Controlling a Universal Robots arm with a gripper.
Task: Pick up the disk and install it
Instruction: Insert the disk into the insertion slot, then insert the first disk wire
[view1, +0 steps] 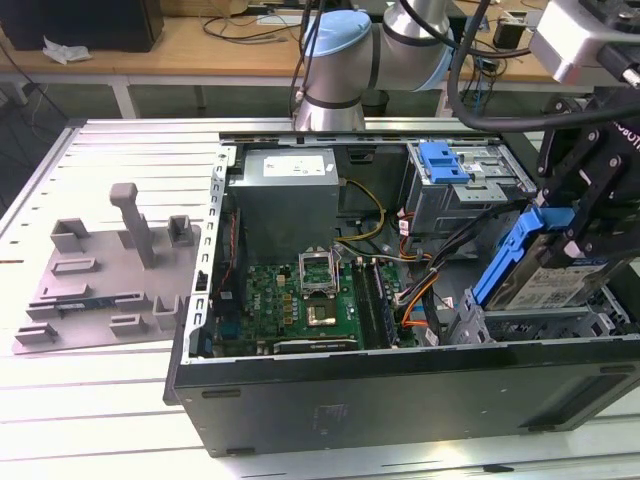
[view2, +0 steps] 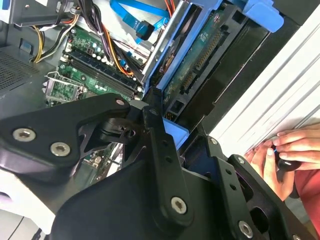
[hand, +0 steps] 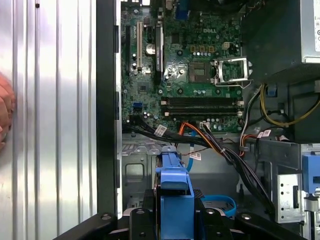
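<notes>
At the exterior view's right, the gripper (view1: 578, 225) has its jaws pinching the disk (view1: 560, 285) by the blue bracket (view1: 505, 262) that frames it. In the first wrist view the bracket's end (hand: 175, 192) sits clamped between the black jaws. Holding it by the plastic frame probably keeps pressure off the drive body.

The disk hangs tilted, label side toward the exterior camera. Its low end is just over the metal drive cage (view1: 520, 325) in the lower right corner of the open computer case (view1: 400, 385). It looks angled to match the bay and is not seated. Bundled cables (view1: 430, 285) run near the cage, between it and the motherboard (view1: 300, 300) at frame centre. In the second wrist view, a person's hand (view2: 280, 152) rests on the ribbed table beside the case.
</notes>
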